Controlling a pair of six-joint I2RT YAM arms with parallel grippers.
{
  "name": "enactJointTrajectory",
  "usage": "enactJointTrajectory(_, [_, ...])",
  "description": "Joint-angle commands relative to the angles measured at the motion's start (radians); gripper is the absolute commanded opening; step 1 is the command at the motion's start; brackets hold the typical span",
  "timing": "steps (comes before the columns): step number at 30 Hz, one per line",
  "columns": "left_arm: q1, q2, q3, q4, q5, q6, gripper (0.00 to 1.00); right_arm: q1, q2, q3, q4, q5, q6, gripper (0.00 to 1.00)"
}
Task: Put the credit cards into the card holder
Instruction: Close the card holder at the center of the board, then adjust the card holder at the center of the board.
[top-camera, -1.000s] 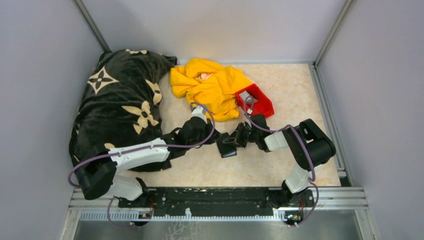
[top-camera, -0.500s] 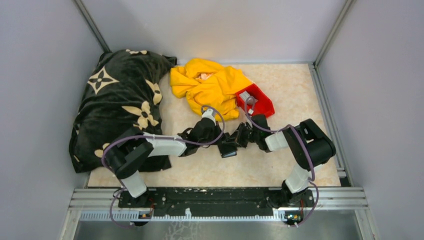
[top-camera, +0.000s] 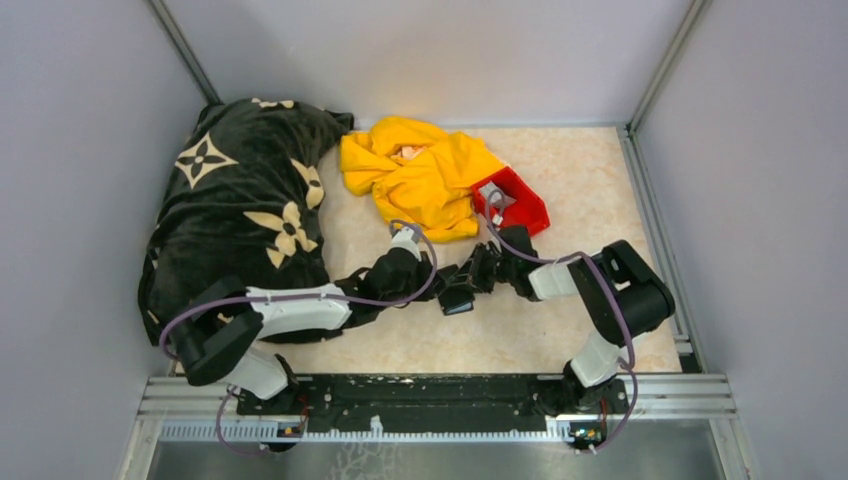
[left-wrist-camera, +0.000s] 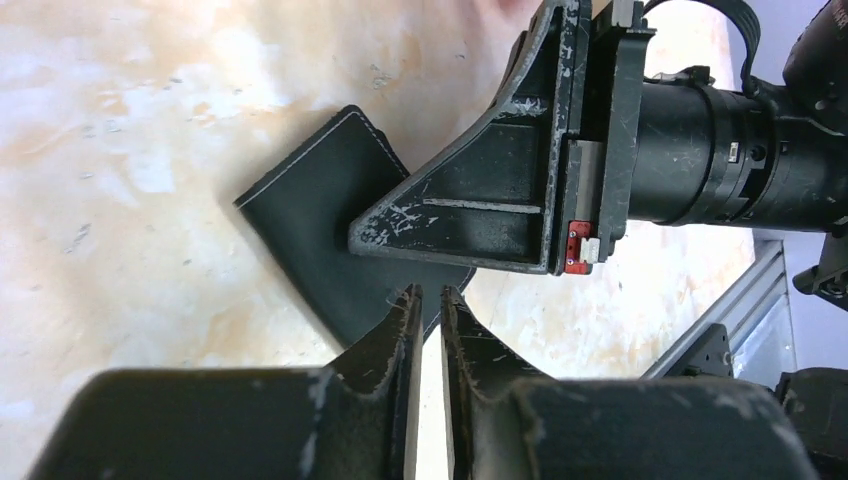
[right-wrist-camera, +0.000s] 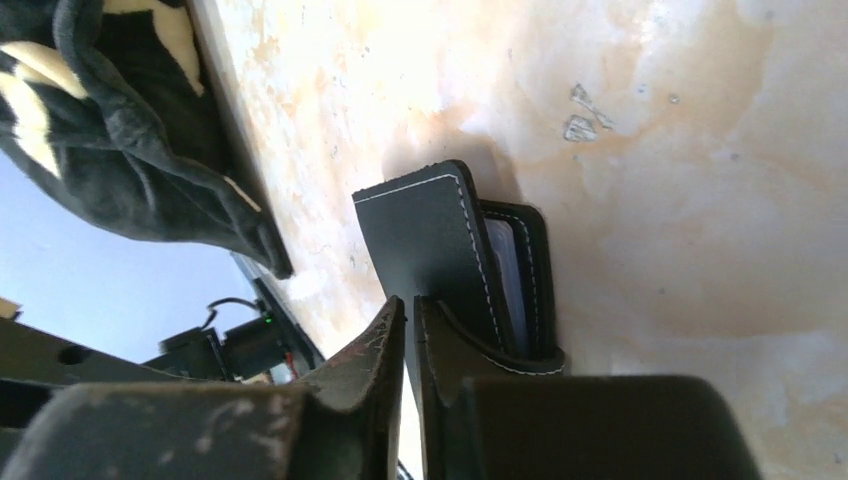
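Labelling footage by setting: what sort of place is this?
Probably a robotics lab work cell: plain grey enclosure walls, an aluminium base rail carrying two robot arms, and a marble-patterned tabletop.

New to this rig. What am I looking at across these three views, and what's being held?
A left arm and a right arm, bolted at the near edge of a table. The wide picture looks down from above and behind them; the other two come from a camera on each wrist. On the table: a black patterned blanket, a yellow cloth, a red bin. The right jaws appear clamped on the cover of the black card holder. The left jaws, a crack apart, point at it, holding nothing visible.
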Motion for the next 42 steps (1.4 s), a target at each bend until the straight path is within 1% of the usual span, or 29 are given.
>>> enactJointTrajectory(1, [0.002,-0.1,-0.064,-0.012,-0.08,-0.031,0.18,0.047,0.044,0.009,-0.337,0.376,-0.198,0.15])
enactJointTrajectory(5, [0.002,-0.143,-0.084,-0.031,-0.128,-0.033,0.2,0.111,-0.019,0.095,-0.404,0.406,-0.251,0.28])
enactJointTrajectory(10, [0.002,-0.18,-0.102,-0.069,-0.163,-0.045,0.21,0.14,-0.105,0.185,-0.488,0.443,-0.287,0.36])
enactJointTrajectory(16, [-0.001,-0.232,-0.162,-0.072,-0.192,-0.081,0.21,0.15,-0.188,0.223,-0.545,0.471,-0.302,0.37])
enactJointTrajectory(21, [-0.007,-0.226,-0.187,-0.072,-0.189,-0.093,0.21,0.158,-0.23,0.248,-0.573,0.468,-0.313,0.38])
enactJointTrajectory(30, [-0.042,-0.123,-0.159,-0.048,-0.147,-0.096,0.21,0.181,-0.292,0.299,-0.613,0.431,-0.325,0.38])
enactJointTrajectory(34, [-0.055,-0.051,-0.115,-0.045,-0.122,-0.086,0.2,0.184,-0.341,0.307,-0.648,0.463,-0.335,0.37])
enactJointTrajectory(36, [-0.061,-0.016,-0.093,-0.042,-0.114,-0.083,0.2,0.184,-0.359,0.31,-0.681,0.516,-0.343,0.35])
enactJointTrajectory(37, [-0.064,0.0,-0.083,-0.04,-0.111,-0.08,0.2,0.183,-0.365,0.31,-0.704,0.544,-0.35,0.31])
enactJointTrajectory(39, [-0.064,0.033,-0.062,-0.034,-0.103,-0.074,0.19,0.18,-0.368,0.31,-0.734,0.606,-0.365,0.21])
enactJointTrajectory(41, [-0.066,0.061,-0.04,-0.034,-0.1,-0.067,0.19,0.178,-0.362,0.309,-0.756,0.677,-0.377,0.07])
enactJointTrajectory(42, [-0.065,0.075,-0.028,-0.037,-0.1,-0.062,0.19,0.178,-0.357,0.309,-0.767,0.696,-0.38,0.02])
